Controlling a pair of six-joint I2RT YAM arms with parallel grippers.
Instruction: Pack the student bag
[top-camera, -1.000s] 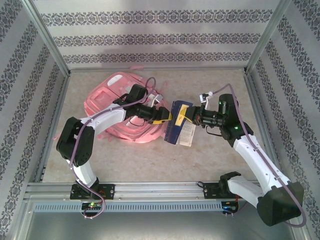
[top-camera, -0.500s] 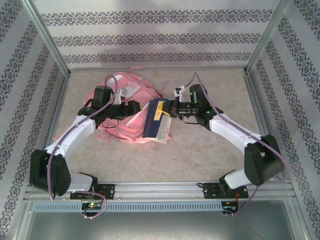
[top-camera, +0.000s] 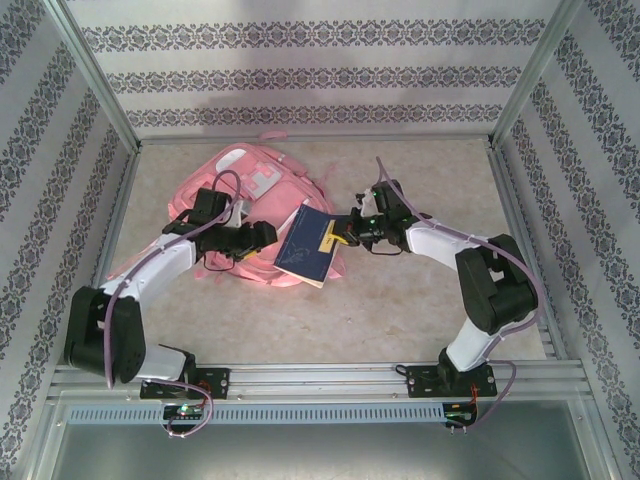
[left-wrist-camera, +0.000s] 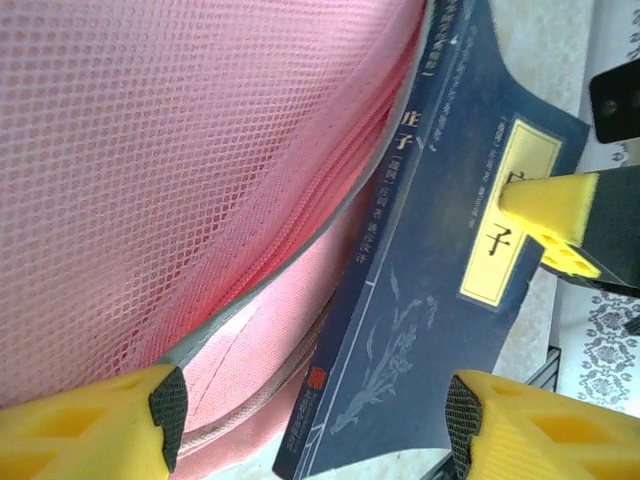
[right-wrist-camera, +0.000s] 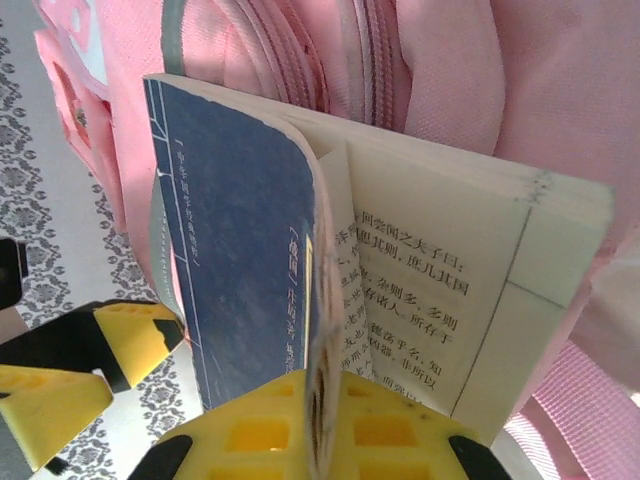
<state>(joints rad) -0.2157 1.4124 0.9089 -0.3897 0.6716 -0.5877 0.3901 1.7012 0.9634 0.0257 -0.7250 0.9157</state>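
Toward the far left corner of the tabletop (top-camera: 400, 320) lies the student bag (top-camera: 245, 185), pink, flat, with its front pockets facing up. The left gripper (top-camera: 262, 236) hovers over the student bag's near right part. From the left wrist it (left-wrist-camera: 310, 425) is released, its yellow fingers (left-wrist-camera: 100, 420) spread wide with nothing pinched between them. Pink mesh of the student bag (left-wrist-camera: 150, 150) and a grey-piped zip edge sit between and beyond those fingers. Just to the right, a dark blue book (top-camera: 308, 245) rests tilted across the student bag's right edge, one corner reaching out over the tabletop. The right gripper (top-camera: 340, 235) comes in from the right and is clenched on the book's right edge. The right wrist shows it (right-wrist-camera: 320, 430) pinching the cover and pages together, and the book (right-wrist-camera: 240, 230) fans slightly open toward the pink folds of the student bag (right-wrist-camera: 500, 70). One of its fingertips (left-wrist-camera: 550, 205) presses on the book's yellow label. The book (left-wrist-camera: 440, 330) and the left arm cover the student bag's near right side, so whether the book's far edge has entered an opening cannot be told. The print on the pages can be read in part.
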